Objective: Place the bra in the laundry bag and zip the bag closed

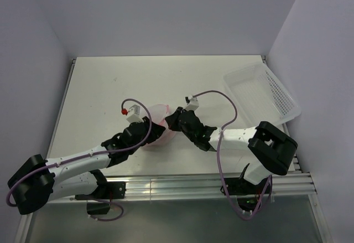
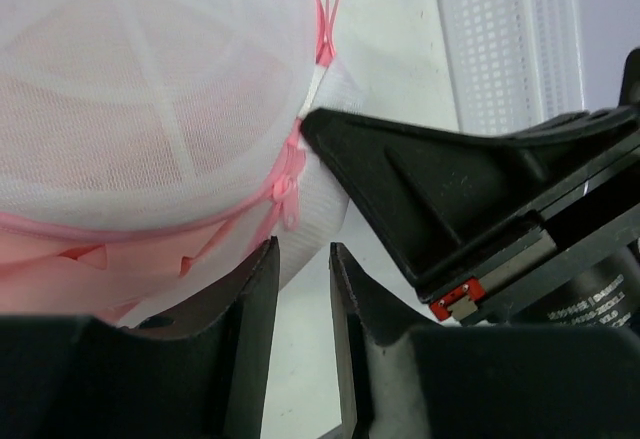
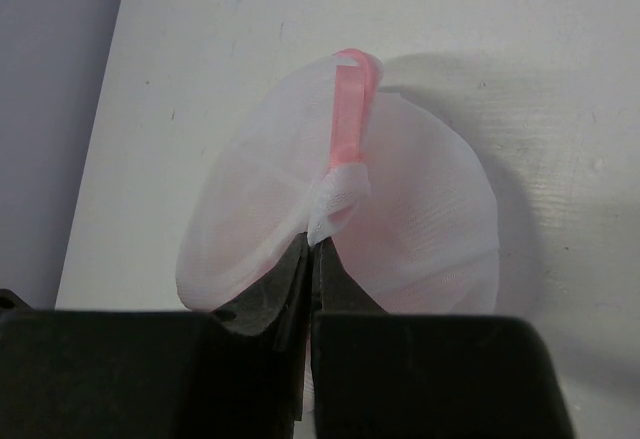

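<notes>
The right gripper [image 3: 311,251] is squeezed tight on a little flap of white mesh at the rim of the laundry bag [image 3: 420,209]. Just above its tips a pink loop [image 3: 350,109] runs up the side of the bag. The left gripper [image 2: 300,259] has its two fingers [image 2: 250,339] a little way apart, leaving a narrow gap with nothing pinched in it that I can see. A fold of the bag's mesh lies right at the mouth of that gap, and the pink zipper trim [image 2: 288,174] runs just above it.

The bag sits between the two grippers near the middle of the worktop [image 1: 99,88], a bit closer to the near edge. The bra [image 2: 90,269] is inside it, and its pink cloth shows through the mesh. Seen from the left wrist, the right gripper's black finger touches the bag at the pink trim, very near the left gripper's tips. The two are crowded together there.

A white basket [image 1: 279,94] with holes stands at the far right corner, along the right edge and well apart from the bag. A purple cable [image 1: 235,113] loops over the right arm. Open room lies on the far and left parts of the worktop. Walls [image 1: 166,16] stand close along the left, far and right edges.
</notes>
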You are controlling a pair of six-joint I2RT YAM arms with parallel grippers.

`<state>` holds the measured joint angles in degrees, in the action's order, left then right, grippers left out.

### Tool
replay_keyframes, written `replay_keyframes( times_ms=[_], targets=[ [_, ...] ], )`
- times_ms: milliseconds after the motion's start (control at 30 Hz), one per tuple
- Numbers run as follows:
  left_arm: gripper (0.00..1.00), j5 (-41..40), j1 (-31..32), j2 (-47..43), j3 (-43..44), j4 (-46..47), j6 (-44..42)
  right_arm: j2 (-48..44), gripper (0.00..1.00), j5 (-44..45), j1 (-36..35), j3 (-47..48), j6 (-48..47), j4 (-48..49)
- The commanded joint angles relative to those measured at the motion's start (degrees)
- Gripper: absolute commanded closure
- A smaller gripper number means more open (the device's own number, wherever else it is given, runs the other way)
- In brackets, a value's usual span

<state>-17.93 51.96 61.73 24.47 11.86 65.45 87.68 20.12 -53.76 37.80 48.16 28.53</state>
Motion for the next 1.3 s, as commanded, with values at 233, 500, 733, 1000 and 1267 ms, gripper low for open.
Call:
replay_keyframes(
  times_ms=[233,500,733,1000,1267],
  targets=[
    [0.68,-5.7,0.3,1.0,0.1,6.3,0.6,-2.8,1.0,1.4,-0.9,-1.5,0.1,3.7],
    [0.73,-5.4,0.3,2.5,-0.1,6.6,0.9,-3.4,1.0,1.9,-1.1,-1.7,-0.1,3.3],
    [0.71,-5.6,0.4,1.3,-1.1,5.8,1.5,-3.1,1.0,2.0,-1.0,-1.5,-0.1,3.4],
    [0.69,-5.2,0.4,2.9,-1.0,5.7,1.7,-3.7,1.0,2.2,-1.1,-1.5,-0.3,3.2],
    [0.71,-3.6,0.5,4.7,-0.7,9.8,0.9,-3.4,1.0,1.2,-1.2,-1.9,-0.1,3.9]
  ],
)
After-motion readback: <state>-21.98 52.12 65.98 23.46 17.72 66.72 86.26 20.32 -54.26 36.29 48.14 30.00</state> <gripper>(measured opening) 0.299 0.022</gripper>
